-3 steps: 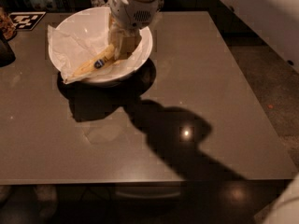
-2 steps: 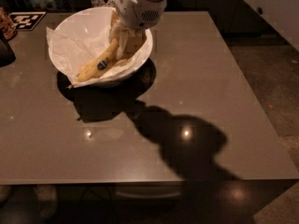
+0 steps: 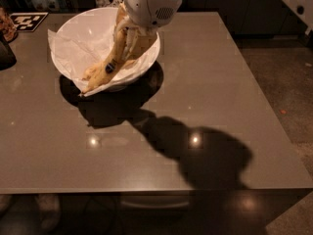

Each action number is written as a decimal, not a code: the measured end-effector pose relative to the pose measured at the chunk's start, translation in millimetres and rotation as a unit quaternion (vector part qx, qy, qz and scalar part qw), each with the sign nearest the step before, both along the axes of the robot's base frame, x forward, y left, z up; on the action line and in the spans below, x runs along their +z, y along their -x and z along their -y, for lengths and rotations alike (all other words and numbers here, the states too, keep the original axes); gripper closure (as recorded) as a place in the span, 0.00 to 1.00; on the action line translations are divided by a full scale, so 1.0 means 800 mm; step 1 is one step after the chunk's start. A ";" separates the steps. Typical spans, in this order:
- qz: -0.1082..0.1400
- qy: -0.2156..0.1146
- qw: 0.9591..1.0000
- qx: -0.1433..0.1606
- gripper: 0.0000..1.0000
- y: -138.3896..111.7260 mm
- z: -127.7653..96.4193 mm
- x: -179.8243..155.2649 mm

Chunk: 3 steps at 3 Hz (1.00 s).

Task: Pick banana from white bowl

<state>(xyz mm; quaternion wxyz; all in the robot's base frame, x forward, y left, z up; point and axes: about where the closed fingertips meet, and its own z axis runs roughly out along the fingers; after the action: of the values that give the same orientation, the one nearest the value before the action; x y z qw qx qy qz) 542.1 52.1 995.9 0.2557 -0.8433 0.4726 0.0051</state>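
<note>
The banana (image 3: 103,68), yellow with brown freckles and a dark oval sticker, stands tilted in the white bowl (image 3: 149,58) at the table's far left. Its lower tip rests near the bowl's front rim and its upper end is raised. My gripper (image 3: 127,37) reaches down into the bowl from above and is shut on the banana's upper part. The white wrist housing hides the bowl's far right rim. A crinkled white paper sheet (image 3: 66,53) lines the bowl and hangs over its left and front rim.
The bowl sits on a grey-brown table (image 3: 205,82). A black-and-white marker tag (image 3: 28,19) lies at the far left corner and a dark object (image 3: 5,53) sits at the left edge. The arm's shadow (image 3: 195,151) crosses the table. Floor lies to the right.
The gripper has risen a little with the banana in it. The banana's upper end has lifted, so it has gone from lying nearly flat to steeply tilted, lower tip still in the bowl.
</note>
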 end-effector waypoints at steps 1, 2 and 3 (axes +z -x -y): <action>0.015 -0.011 1.000 0.012 1.00 0.013 0.002 0.011; 0.047 -0.025 0.998 0.027 1.00 0.042 0.003 0.026; 0.069 -0.039 0.996 0.045 1.00 0.068 0.002 0.033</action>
<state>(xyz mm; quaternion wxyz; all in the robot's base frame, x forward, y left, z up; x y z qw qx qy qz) 487.4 50.7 1022.1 0.3195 -0.8515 0.4152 -0.0235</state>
